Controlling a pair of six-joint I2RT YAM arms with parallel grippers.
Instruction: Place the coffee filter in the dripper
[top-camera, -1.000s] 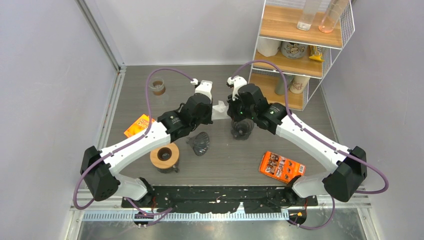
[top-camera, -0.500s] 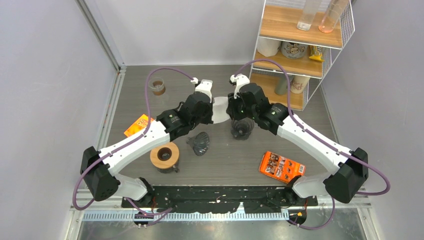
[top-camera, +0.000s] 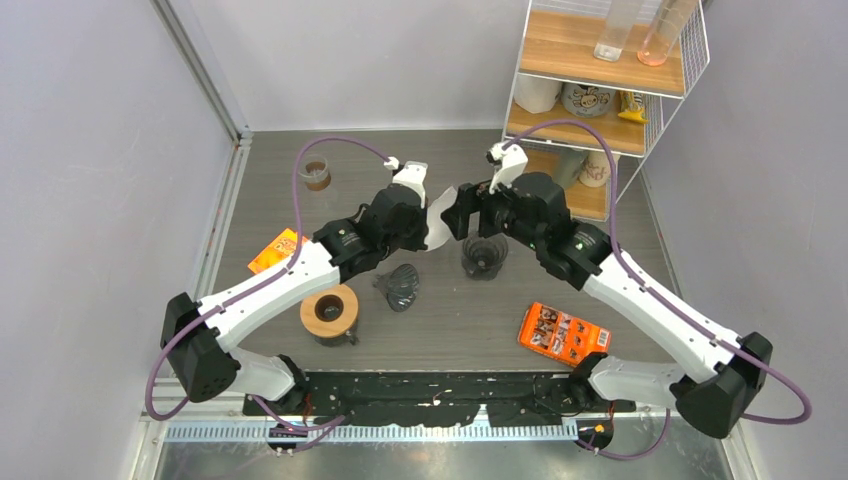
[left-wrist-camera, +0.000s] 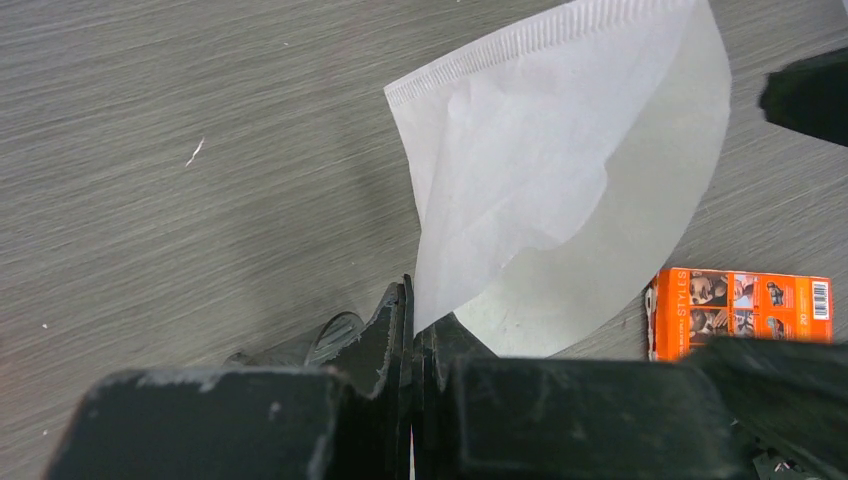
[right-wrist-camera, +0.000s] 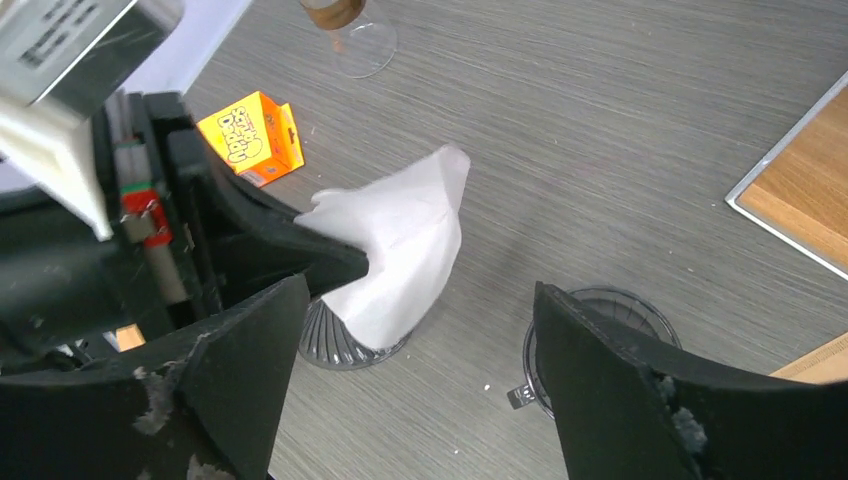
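Observation:
My left gripper (top-camera: 428, 222) is shut on a corner of the rim of a white paper coffee filter (top-camera: 437, 215), which fans out above the table (left-wrist-camera: 560, 150). In the left wrist view its jaws (left-wrist-camera: 420, 300) pinch the paper's corner. My right gripper (top-camera: 462, 212) stands open just right of the filter, touching nothing; in its wrist view the wide-apart fingers (right-wrist-camera: 420, 300) frame the filter (right-wrist-camera: 400, 250). A dark ribbed dripper (top-camera: 484, 255) stands on the table under the right arm, its open rim (right-wrist-camera: 600, 325) showing. A second dark ribbed cone (top-camera: 400, 285) lies to its left.
A wood-collared glass carafe (top-camera: 330, 312) stands at the near left. An orange packet (top-camera: 563, 333) lies at the near right, an orange box (top-camera: 278, 250) at the left. A small glass cup (top-camera: 317, 174) sits at the back left. A wire shelf rack (top-camera: 600, 100) fills the back right.
The right gripper has opened, let go of the filter and risen. The left gripper keeps hold of the filter, which now fans open.

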